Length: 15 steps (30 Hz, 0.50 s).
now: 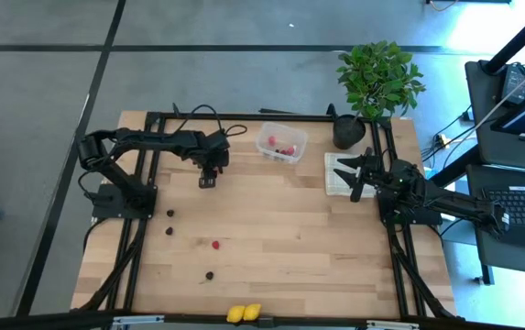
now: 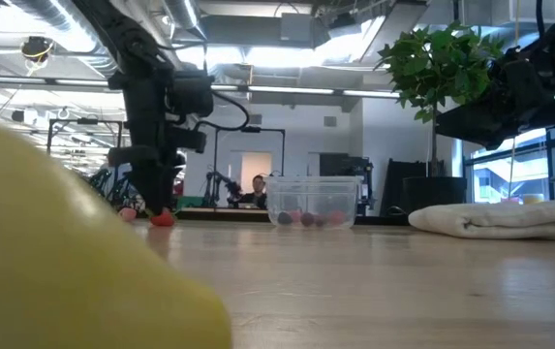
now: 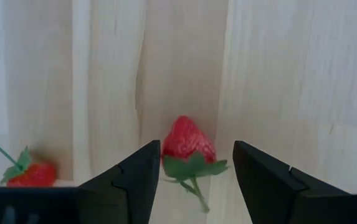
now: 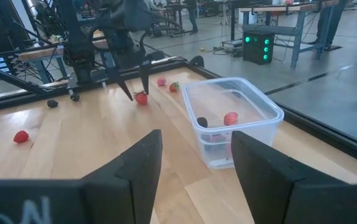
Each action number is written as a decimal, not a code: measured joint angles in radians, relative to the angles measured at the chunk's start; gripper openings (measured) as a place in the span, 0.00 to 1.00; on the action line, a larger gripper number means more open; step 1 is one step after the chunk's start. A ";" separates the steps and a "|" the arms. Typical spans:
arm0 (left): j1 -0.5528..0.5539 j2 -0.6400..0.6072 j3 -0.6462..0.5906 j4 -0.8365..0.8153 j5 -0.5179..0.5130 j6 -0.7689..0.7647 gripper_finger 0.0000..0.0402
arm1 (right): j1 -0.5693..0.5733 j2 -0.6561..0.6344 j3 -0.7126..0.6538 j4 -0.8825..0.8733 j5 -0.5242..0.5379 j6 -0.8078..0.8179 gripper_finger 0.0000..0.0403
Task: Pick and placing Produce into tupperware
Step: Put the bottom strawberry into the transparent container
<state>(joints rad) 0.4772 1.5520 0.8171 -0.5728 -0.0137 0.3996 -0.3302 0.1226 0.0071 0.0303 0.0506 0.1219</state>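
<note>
Near the table's far edge, left of its middle, the left gripper stands point-down with its fingers wide apart and a strawberry lying on the wood between them, not yet pinched. The berry's long axis runs along the gap, its green stalk end toward the wrist, so closing should catch its sides. A second strawberry lies just beside, outside one finger. The tupperware sits to the right along the same far edge, near the gripper, already holding a few pieces, with bare wood between for the carry. More produce lies toward the near edge: dark berries, a red one, and two lemons at the near edge itself. The right gripper waits open over a cloth by the far-right corner; the left arm is plainly nearer.
</note>
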 joint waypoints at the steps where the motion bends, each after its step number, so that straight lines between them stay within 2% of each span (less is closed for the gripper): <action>1: 0.000 0.000 0.000 0.002 0.000 -0.002 0.49 | 0.000 0.000 0.000 0.000 0.000 0.000 0.48; 15: -0.009 0.026 0.000 0.011 -0.027 -0.078 0.48 | 0.000 0.000 0.000 0.000 0.001 0.000 0.48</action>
<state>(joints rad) 0.4679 1.5776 0.8173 -0.5620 -0.0402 0.3214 -0.3302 0.1226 0.0071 0.0303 0.0513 0.1219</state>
